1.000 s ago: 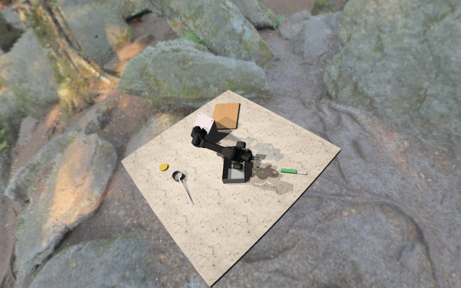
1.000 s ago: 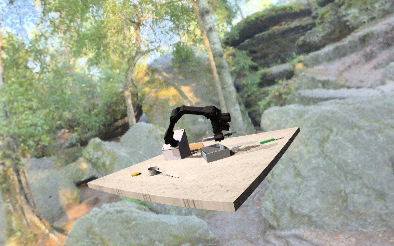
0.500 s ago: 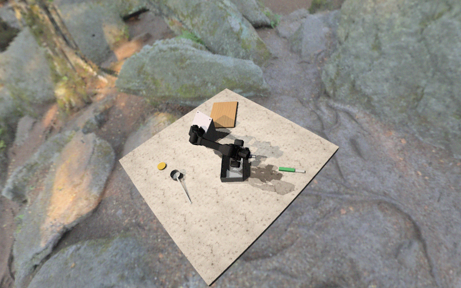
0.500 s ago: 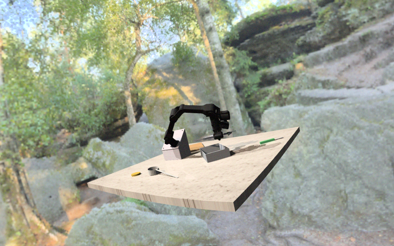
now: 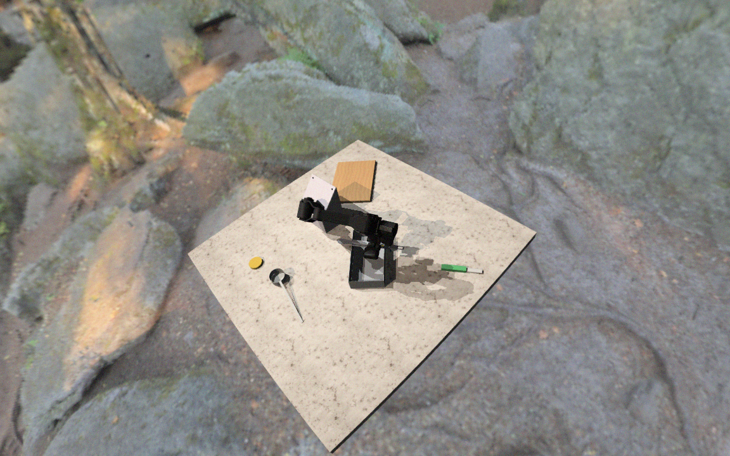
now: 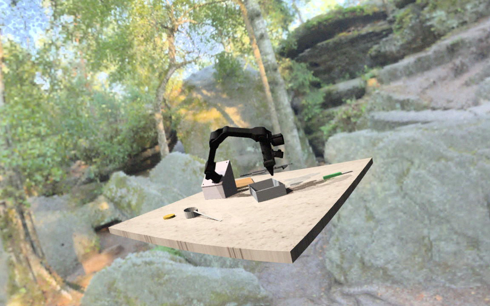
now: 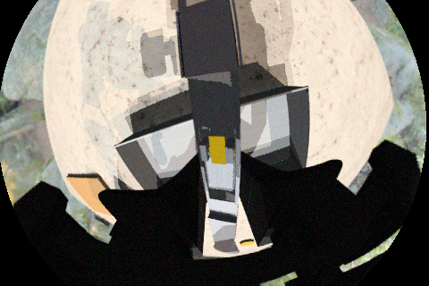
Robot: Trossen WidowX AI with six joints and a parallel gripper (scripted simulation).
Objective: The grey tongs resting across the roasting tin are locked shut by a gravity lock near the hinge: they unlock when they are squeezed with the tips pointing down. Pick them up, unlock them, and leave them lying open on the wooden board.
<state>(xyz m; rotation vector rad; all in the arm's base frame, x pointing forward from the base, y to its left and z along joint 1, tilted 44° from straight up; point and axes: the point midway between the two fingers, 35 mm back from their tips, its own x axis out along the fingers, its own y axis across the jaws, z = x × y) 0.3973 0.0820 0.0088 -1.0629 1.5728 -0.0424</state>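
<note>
Tongs [image 6: 266,171], one, in claw [image 6: 269,171], seemingly above tin [image 6: 267,190]

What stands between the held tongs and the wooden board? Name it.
The gripper holds the grey tongs lifted above the roasting tin. The wooden board lies beside the arm's white base block. That block and the arm's own links sit close to the direct line; nothing else visible stands between tongs and board.

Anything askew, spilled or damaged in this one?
Nothing stands out. The tool is shut on the grey tongs, held roughly level above the roasting tin. The wooden board lies flat beside the arm's base; nothing looks spilled or damaged.
</note>
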